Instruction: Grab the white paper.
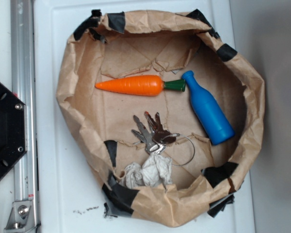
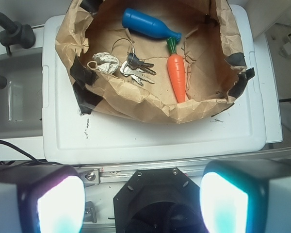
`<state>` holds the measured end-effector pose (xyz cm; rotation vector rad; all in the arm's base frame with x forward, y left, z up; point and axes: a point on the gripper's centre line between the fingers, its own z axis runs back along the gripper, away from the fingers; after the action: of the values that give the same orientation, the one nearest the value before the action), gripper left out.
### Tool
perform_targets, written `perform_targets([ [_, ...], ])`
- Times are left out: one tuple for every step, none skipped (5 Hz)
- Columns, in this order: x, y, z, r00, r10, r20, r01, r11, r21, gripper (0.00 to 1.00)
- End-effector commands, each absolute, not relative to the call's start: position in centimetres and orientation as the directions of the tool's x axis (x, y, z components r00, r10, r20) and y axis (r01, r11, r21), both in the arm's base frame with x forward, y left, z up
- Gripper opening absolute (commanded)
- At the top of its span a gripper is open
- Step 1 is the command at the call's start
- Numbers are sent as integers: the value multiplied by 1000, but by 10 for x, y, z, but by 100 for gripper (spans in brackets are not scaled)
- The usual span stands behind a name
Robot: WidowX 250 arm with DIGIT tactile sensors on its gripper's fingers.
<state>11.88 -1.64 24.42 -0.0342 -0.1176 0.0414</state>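
You're at the approach, gripper [image 2: 143, 201] jaws spread, empty. Reach for the white paper [image 2: 105, 62] just beside the keys [image 2: 136, 68].

Both views are evenly and fairly brightly lit, with only soft shadows cast inside the brown paper bag [image 1: 77, 92]. The white tabletop [image 2: 150, 136] is slightly overexposed. In the wrist view, the fingers [image 2: 60, 206] are rendered blurred, glowing white with cyan and magenta fringing. The exterior view is mildly soft.
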Motion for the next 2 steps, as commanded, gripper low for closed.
perform_targets([
  [119, -16, 244, 992, 43, 117, -39, 999, -37, 100],
  [169, -16, 218, 982, 187, 12, -185, 978, -100, 100],
])
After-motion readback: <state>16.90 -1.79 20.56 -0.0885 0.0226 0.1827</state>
